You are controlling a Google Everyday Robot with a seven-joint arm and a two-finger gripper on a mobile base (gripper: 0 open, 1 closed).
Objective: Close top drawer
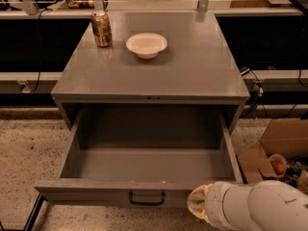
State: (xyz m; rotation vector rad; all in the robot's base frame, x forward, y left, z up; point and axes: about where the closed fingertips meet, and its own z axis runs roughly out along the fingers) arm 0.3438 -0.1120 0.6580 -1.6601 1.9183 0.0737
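Observation:
The top drawer (144, 165) of the grey metal cabinet stands pulled far out toward me, plain grey and empty inside. Its front panel (96, 194) runs along the bottom of the view, with a small black centre handle (147, 198). My arm's white end reaches in from the lower right, and the gripper (198, 202) lies against the drawer front just right of the handle. The two lower drawers are out of view.
On the cabinet top (192, 71) stand a brown drink can (101, 28) at the back left and a white bowl (147, 44) beside it. An open cardboard box (281, 150) with small items sits on the speckled floor at the right. Cables hang behind the cabinet.

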